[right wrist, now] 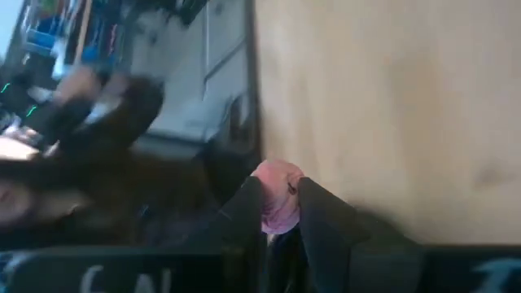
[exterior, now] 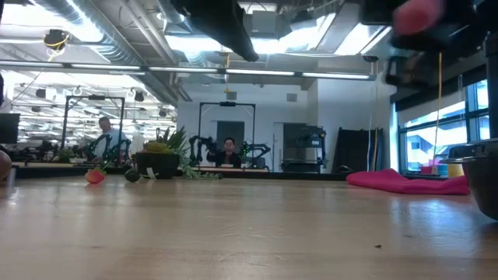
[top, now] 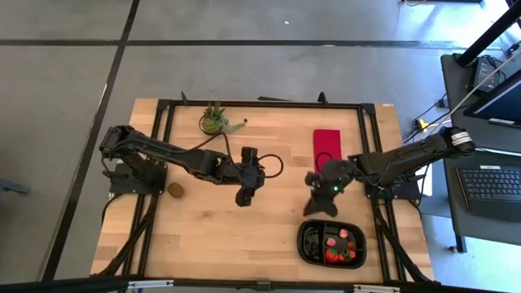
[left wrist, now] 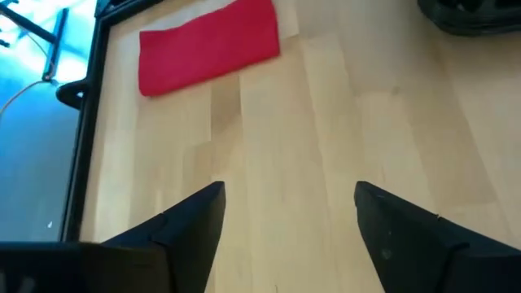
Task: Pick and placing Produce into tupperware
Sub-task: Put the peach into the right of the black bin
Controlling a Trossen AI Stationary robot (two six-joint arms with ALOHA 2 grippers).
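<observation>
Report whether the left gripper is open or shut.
Open. The left gripper shows bare wooden table between its two spread fingers, holding nothing.

Count of the table: mostly singles, a few pairs.

Two dark arms, so two grippers: left gripper [top: 244,198], right gripper [top: 319,207]. One black tupperware [top: 301,244] with two compartments, holding several red fruit pieces [top: 335,248], too small to count exactly. One pink-red piece [right wrist: 277,203] between the right fingers. One brown kiwi-like oval [top: 175,190]. One red cloth [top: 326,146]. One potted plant [top: 213,122]. Two onlookers far behind: one person [exterior: 109,138], another person [exterior: 228,149].
</observation>
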